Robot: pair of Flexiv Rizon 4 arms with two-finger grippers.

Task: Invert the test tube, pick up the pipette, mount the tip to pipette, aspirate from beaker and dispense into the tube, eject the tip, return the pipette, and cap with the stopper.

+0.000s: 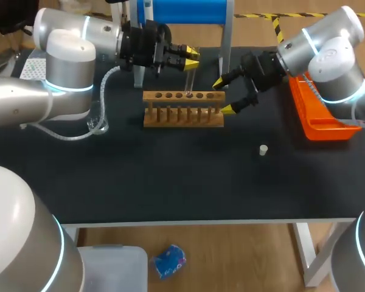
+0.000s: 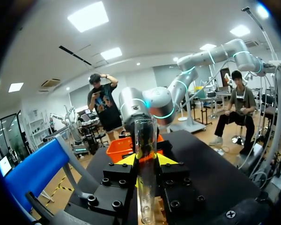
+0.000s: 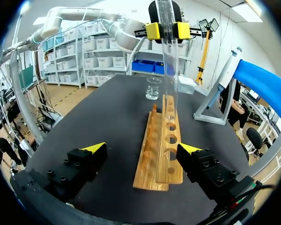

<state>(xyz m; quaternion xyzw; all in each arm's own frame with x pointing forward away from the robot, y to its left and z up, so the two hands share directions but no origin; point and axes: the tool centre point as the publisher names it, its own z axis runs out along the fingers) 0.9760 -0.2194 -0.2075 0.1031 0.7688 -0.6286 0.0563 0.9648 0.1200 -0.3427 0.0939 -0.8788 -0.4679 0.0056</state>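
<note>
My left gripper (image 1: pixel 191 58) is shut on a clear glass test tube (image 1: pixel 189 79), held upright over the wooden rack (image 1: pixel 182 115). The tube (image 2: pixel 146 140) stands between the yellow tips of the left gripper (image 2: pixel 146 161). In the right wrist view the tube (image 3: pixel 167 70) hangs from the left gripper (image 3: pixel 167 30), its lower end at one of the holes in the rack (image 3: pixel 161 150); whether it is inside is unclear. My right gripper (image 1: pixel 225 95) (image 3: pixel 143 148) is open and empty at the rack's right end. A small white stopper (image 1: pixel 263 149) lies on the mat. The beaker (image 1: pixel 97 125) (image 3: pixel 153 88) stands left of the rack.
An orange tray (image 1: pixel 319 118) sits at the table's right edge under my right arm. The blue pipette stand (image 1: pixel 182 12) (image 3: pixel 260 82) rises behind the rack. The black mat in front of the rack holds only the stopper.
</note>
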